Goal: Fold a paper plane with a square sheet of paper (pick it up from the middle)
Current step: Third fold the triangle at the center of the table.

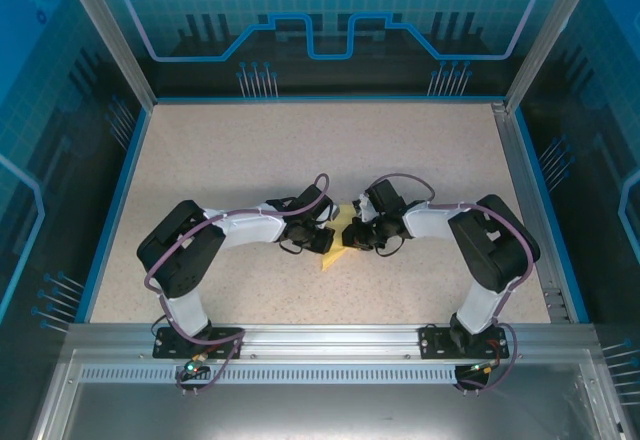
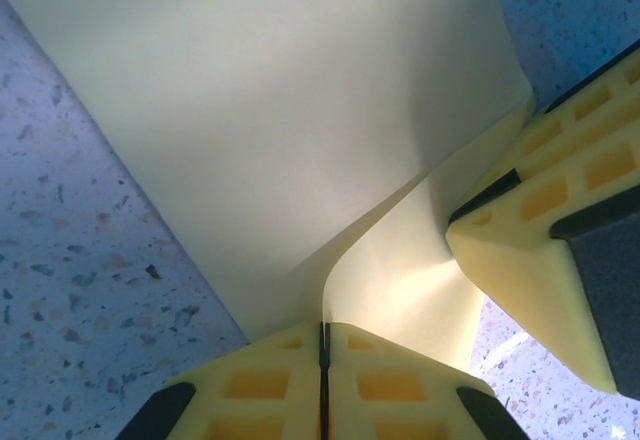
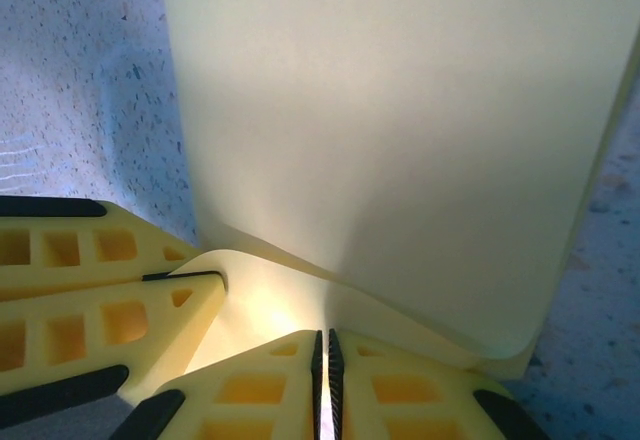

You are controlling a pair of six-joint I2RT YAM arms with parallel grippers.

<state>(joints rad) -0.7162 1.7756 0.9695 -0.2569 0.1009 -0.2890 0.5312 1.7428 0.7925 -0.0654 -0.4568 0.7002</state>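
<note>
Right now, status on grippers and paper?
Left gripper shut on paper sheet. Right gripper slightly open at same sheet. Sheet bent between them. Nothing blocking.

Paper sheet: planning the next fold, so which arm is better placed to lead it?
Left, tentatively: left fingers pinch the sheet, right fingers are slightly parted at it, and its free corner juts out beside the left ones.

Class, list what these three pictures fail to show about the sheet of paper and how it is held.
- Top external: the left gripper and right gripper cover most of the sheet of paper; creases too small.
- Left wrist: picture's top cuts off its far edge; the fingers hide the pinched part.
- Right wrist: likewise, top edge and fingers.
</note>
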